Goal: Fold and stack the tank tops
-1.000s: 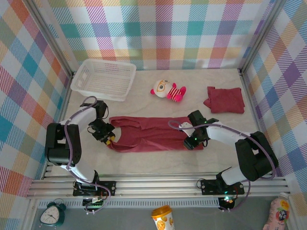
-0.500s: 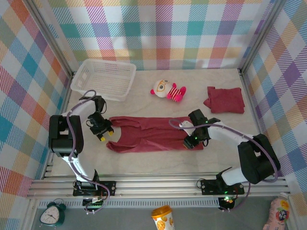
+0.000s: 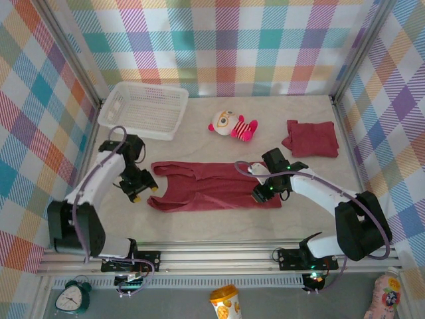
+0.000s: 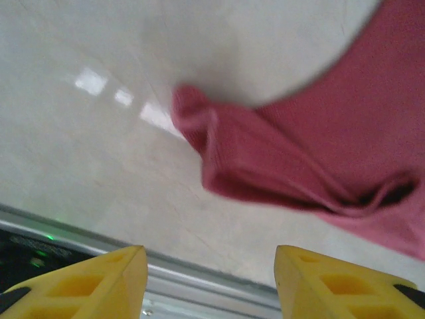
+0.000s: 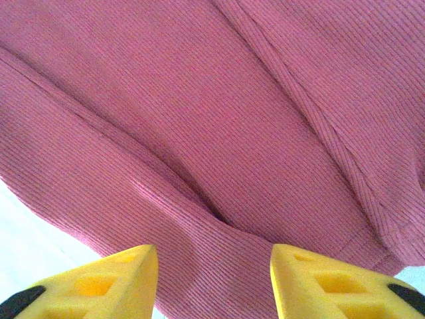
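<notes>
- My left pincer (image 3: 145, 191) is about half open. Nothing sits between its yellow foam fingertips (image 4: 86, 282), and it hangs over the pale marbled table (image 3: 199, 222).
- Just ahead of it, in the left wrist view, lies a rumpled strap end of the long maroon ribbed-cloth tank top (image 4: 319, 153). The strap rests on the table, clear of my fingers.
- My right pincer (image 3: 260, 194) is also about half open and sits over the right end of that same top. In the right wrist view the ribbed cloth (image 5: 232, 100) runs under and between both fingertips (image 5: 339, 286). I cannot tell whether they press on it.
- This top (image 3: 212, 186) lies stretched left to right across the middle of the table, with one pincer at each end.
- A folded maroon tank top (image 3: 311, 138) sits as a small bundle at the far right, well apart from the long one.
- A small red-and-pink striped plush doll (image 3: 232, 125) lies beyond the long top.
- A white plastic lattice basket (image 3: 143, 109) stands at the far left.
</notes>
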Motion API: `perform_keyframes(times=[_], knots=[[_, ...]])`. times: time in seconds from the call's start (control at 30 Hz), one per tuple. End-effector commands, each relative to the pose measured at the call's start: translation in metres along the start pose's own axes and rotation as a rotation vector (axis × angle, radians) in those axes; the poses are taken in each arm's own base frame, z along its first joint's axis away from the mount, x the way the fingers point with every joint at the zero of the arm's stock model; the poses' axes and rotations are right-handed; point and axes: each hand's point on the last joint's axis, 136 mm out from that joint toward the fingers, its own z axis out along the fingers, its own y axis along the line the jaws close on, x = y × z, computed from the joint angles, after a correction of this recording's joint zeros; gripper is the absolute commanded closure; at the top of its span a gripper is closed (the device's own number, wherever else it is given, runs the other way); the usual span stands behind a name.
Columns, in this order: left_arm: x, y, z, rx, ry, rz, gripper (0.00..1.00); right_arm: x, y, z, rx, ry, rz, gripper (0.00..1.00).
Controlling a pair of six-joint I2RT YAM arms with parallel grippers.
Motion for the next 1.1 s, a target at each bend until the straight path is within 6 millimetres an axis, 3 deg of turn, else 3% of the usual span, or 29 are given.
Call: perform_keyframes(times=[0.0, 0.13, 0.2, 0.5, 0.8, 1.07], knots=[[0.026, -0.003, 0.013, -0.002, 0.045, -0.057, 0.48, -0.003, 0.004, -0.001, -0.019, -0.008, -0.022, 0.51], [0.034, -0.006, 0.044, 0.001, 0.077, -0.052, 0.53, -0.002, 0.005, 0.001, -0.019, -0.007, -0.027, 0.51], [0.028, 0.002, 0.052, -0.063, 0.072, -0.02, 0.58, -0.001, 0.004, 0.0, -0.015, -0.002, -0.027, 0.51], [-0.012, 0.0, 0.063, -0.119, 0.074, 0.04, 0.66, 0.002, 0.005, 0.001, -0.016, 0.0, -0.009, 0.52], [-0.032, 0.001, 0.07, -0.141, 0.13, 0.06, 0.75, 0.005, 0.004, 0.003, -0.008, 0.011, -0.013, 0.52], [-0.043, 0.016, 0.082, -0.163, 0.204, 0.038, 0.74, 0.01, 0.003, 0.008, -0.006, 0.027, -0.016, 0.52]])
